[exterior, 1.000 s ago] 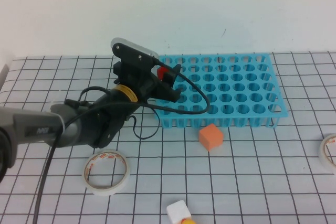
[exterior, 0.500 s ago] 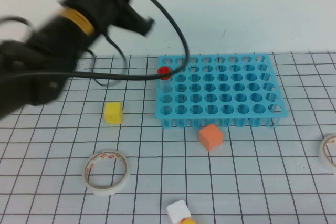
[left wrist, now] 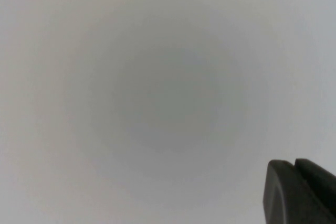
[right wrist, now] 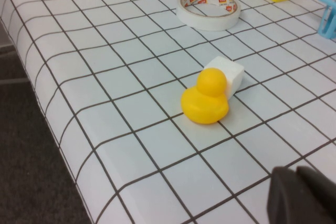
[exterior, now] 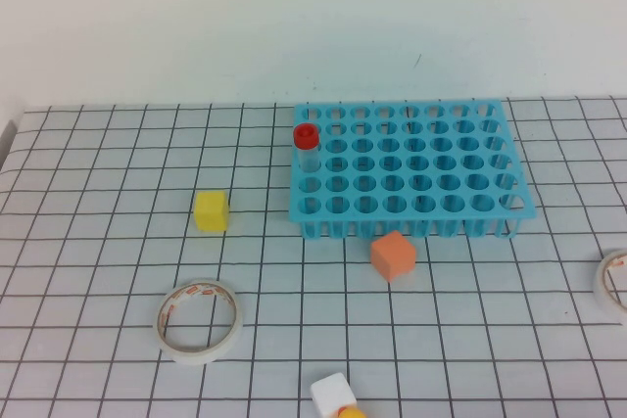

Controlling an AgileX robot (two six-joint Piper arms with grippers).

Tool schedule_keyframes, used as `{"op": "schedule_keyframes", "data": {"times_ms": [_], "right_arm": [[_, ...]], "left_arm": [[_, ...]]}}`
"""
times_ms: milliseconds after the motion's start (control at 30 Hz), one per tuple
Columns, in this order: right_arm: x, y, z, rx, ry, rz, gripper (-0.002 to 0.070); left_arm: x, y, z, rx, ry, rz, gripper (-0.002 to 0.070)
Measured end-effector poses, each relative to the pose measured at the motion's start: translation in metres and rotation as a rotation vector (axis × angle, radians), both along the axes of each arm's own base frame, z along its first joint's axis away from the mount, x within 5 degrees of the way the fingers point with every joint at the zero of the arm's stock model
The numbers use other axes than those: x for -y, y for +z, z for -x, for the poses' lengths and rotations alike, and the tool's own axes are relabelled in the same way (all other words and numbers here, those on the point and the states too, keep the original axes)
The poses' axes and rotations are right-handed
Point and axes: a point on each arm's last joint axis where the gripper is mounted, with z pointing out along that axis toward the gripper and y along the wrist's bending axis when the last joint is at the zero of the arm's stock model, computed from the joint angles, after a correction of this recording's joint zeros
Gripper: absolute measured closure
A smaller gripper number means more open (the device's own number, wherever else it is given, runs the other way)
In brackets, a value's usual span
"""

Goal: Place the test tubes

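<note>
Gone from the high view since a second ago: the left arm, which then reached over the rack's left end; nothing else on the table has shifted. Table surface (exterior: 98,242) white with a black grid, pale bare wall (exterior: 294,17) behind its far edge; dark floor (right wrist: 26,182) shows past one edge in the right wrist view. Test tube (exterior: 307,147): clear body, red cap, upright in the leftmost column of the rack (exterior: 470,205), exact row unclear. Rack is bright blue with many holes and sits toward the far edge, right of centre; one tube shows in it. Orange cube (exterior: 393,255) just off the rack's near side. Yellow cube (exterior: 211,210) left of the rack, apart from it. Tape roll (exterior: 199,320) flat toward the near left. Second tape roll (exterior: 615,283) cut off by the right edge. White block (exterior: 331,392) at the near edge, yellow duck (exterior: 351,413) touching it. Left gripper (left wrist: 294,169) out of the high view, seen only by its own camera against blank grey, jaws pressed together, holding nothing. Right gripper (right wrist: 296,177) low over the near edge close to the duck, jaws likewise together and empty.
</note>
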Motion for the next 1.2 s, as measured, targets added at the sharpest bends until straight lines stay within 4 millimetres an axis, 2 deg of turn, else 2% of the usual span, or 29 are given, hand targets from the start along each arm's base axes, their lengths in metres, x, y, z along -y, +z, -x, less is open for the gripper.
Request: {"op": "schedule_keyframes", "data": {"times_ms": [133,200,233,267,433,600,833,1033,1200], "right_arm": [[0.0,0.0,0.0,0.0,0.0,0.0,0.0678],[0.0,0.0,0.0,0.0,0.0,0.0,0.0678],[0.0,0.0,0.0,0.0,0.0,0.0,0.0678],[0.0,0.0,0.0,0.0,0.0,0.0,0.0678],[0.0,0.0,0.0,0.0,0.0,0.0,0.0678],[0.0,0.0,0.0,0.0,0.0,0.0,0.0678],[0.0,0.0,0.0,0.0,0.0,0.0,0.0678],[0.0,0.0,0.0,0.0,0.0,0.0,0.0678],[0.0,0.0,0.0,0.0,0.0,0.0,0.0678]], "left_arm": [[-0.024,0.001,0.057,0.115,0.006,0.034,0.0675],[-0.033,-0.006,0.078,0.134,0.008,0.042,0.0675],[-0.039,-0.019,0.092,0.124,0.01,0.037,0.0675],[-0.041,-0.028,0.096,0.102,0.012,0.028,0.0675],[-0.041,-0.085,0.094,-0.09,0.012,-0.03,0.0675],[-0.038,-0.149,0.086,-0.242,-0.002,-0.036,0.0675],[-0.033,-0.228,0.074,-0.488,0.007,-0.076,0.0675],[-0.036,-0.263,0.069,-0.633,0.049,-0.007,0.0675],[-0.045,-0.273,0.067,-0.702,0.153,0.095,0.0675]]}}
